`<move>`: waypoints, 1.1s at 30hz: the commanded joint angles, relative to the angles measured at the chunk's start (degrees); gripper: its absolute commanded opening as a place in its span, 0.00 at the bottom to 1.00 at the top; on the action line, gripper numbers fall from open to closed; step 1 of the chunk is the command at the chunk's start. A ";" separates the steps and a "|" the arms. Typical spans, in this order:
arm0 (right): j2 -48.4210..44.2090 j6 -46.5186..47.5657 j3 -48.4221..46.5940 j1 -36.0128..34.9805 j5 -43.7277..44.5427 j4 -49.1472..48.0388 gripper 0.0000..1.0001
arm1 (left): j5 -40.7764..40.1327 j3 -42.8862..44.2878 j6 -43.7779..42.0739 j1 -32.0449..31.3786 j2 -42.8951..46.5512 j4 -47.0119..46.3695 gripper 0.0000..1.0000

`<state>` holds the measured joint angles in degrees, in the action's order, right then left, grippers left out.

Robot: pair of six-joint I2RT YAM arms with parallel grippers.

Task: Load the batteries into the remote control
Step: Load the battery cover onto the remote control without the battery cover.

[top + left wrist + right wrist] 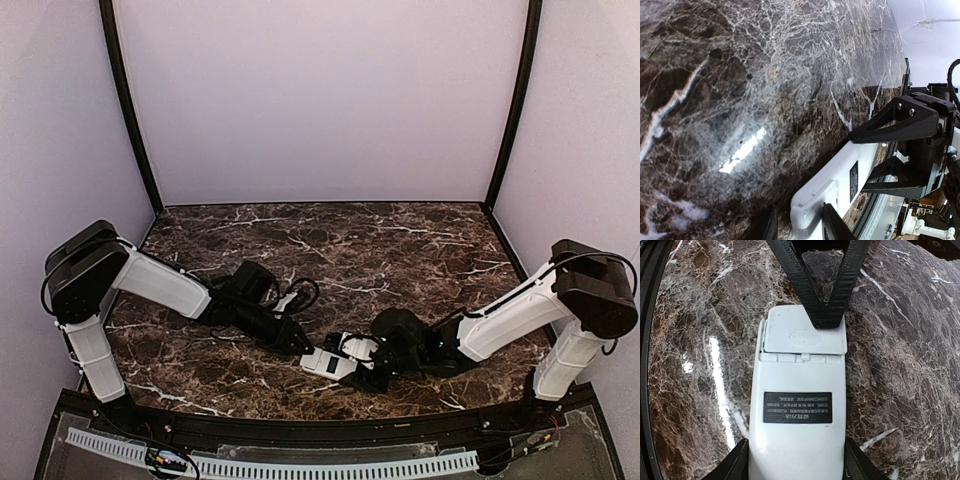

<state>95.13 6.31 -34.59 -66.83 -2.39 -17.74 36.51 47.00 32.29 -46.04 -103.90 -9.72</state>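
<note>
The white remote control (330, 362) lies back up on the dark marble table, its black label (797, 407) showing. My right gripper (796, 465) is shut on its sides near one end, one finger against each long edge. At the far end sits the white battery cover (802, 335), tilted slightly off the body. A black fingertip of my left gripper (827, 320) rests on that cover. In the left wrist view my left gripper (800, 227) has its right finger over this end of the remote control (850, 170), jaws apart, with a gap to the left finger. The batteries are out of view.
The black rail (320, 430) at the table's near edge runs just in front of both grippers and shows along the left of the right wrist view (647, 365). Black cables (300, 292) loop beside the left arm. Lilac walls close in the back and sides.
</note>
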 commanded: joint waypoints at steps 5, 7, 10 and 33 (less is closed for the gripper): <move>0.41 -0.25 0.13 0.36 -0.08 1.30 0.00 | -1.36 3.11 -4.39 -1.49 -0.29 7.67 0.29; 0.45 -0.24 0.07 0.37 0.33 1.35 0.00 | -1.60 3.55 -4.96 -1.65 -0.34 8.21 0.28; 0.79 -0.28 -0.16 0.34 0.70 1.53 0.00 | -1.70 3.81 -5.38 -1.95 -0.61 8.71 0.26; 2.13 -1.25 -1.59 0.33 4.81 2.86 0.00 | -1.91 5.32 -6.69 -4.24 -4.00 11.56 0.22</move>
<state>95.15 4.86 -35.07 -66.70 -1.61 -16.38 35.38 52.51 26.59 -47.81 -105.32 -0.34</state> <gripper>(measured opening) 0.542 0.225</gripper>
